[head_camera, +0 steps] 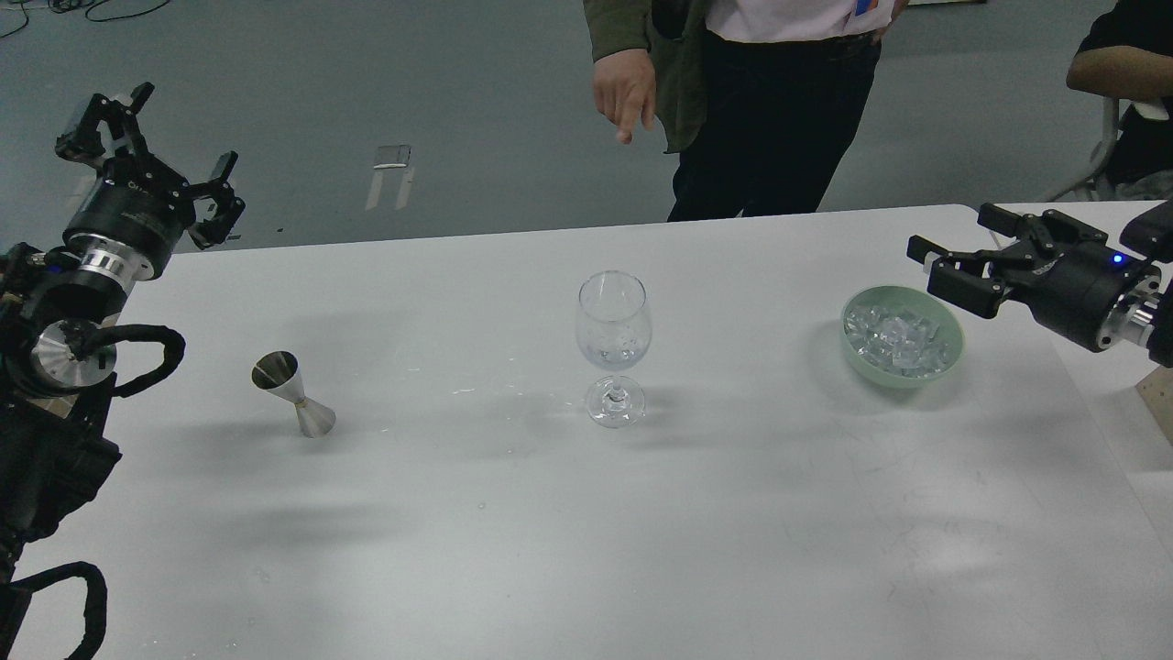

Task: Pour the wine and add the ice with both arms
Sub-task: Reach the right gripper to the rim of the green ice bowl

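Ice (898,337): small clear glossy cubes heaped in a pale green round bowl (944,362), sitting on the right side of the white table (586,532). No cube outside the bowl that I can see.

Clear stemmed wine glass (613,346) stands upright near table centre, well left of the bowl. Something clear and glinting sits low in its bowl; can't tell if it's liquid or ice. A few small wet-looking specks on the table just left of its foot.

Silver double-cone metal jigger (295,394) stands further left, tilted, wide mouth facing up and toward the left arm. Well apart from the glass.

Right gripper (948,266): black, two fingers, comes in from the right edge, hovers just above and beside the bowl's right rim, pointing left. Jaws apart, nothing between them. Blue LED lit on the wrist housing.

Left gripper (151,151): black, raised at the table's far left edge, off the jigger and well above it. Jaws spread wide, holding nothing. Small white lettering on its wrist body, too small to read.

Person in dark trousers, olive jacket and white shirt (733,101) stands behind the table's far edge, one hand hanging down. A badge with blue and orange at the chest, text unreadable. Second person's arm (1123,64) at top right.
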